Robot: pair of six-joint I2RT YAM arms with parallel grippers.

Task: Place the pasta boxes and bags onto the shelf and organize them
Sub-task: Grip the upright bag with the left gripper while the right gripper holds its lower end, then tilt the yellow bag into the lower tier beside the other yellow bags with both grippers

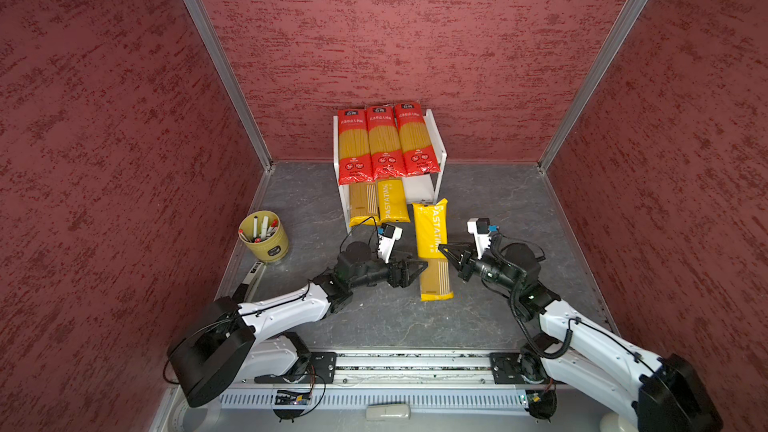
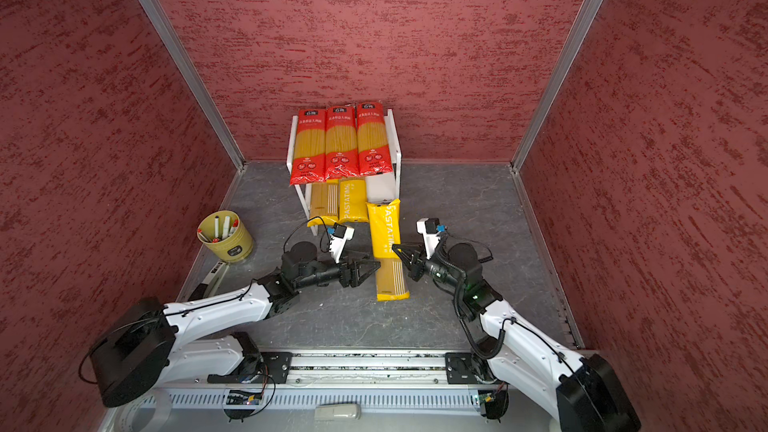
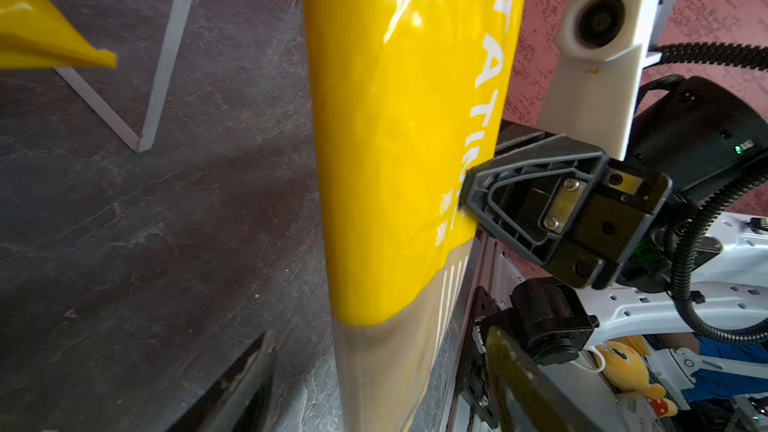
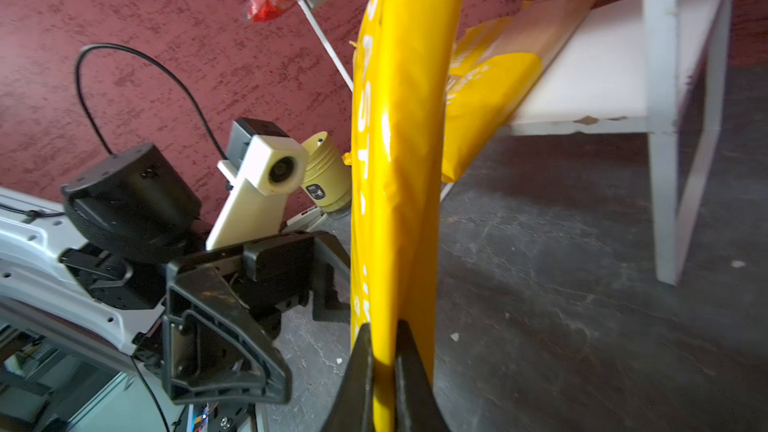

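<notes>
Three red pasta bags (image 1: 385,143) (image 2: 341,141) lie side by side on the white shelf's (image 1: 420,189) (image 2: 380,189) top tier. Two yellow PASTATIME packs (image 1: 391,201) (image 2: 353,201) lie on the left of its lower tier. A third yellow pack (image 1: 432,243) (image 2: 384,234) (image 3: 395,139) (image 4: 399,160) is held up lengthwise in front of the shelf, far end near the lower board's bare right part. My right gripper (image 1: 442,248) (image 2: 395,248) (image 4: 380,334) is shut on this pack's right edge. My left gripper (image 1: 417,272) (image 2: 372,270) (image 3: 380,338) is open, with a jaw on either side of the pack's clear lower part and a gap at each.
A yellow-green cup of markers (image 1: 264,238) (image 2: 225,238) stands at the table's left edge. Red walls close in the back and both sides. The arms' metal rail (image 1: 415,363) runs along the front. The two grippers face each other closely across the pack.
</notes>
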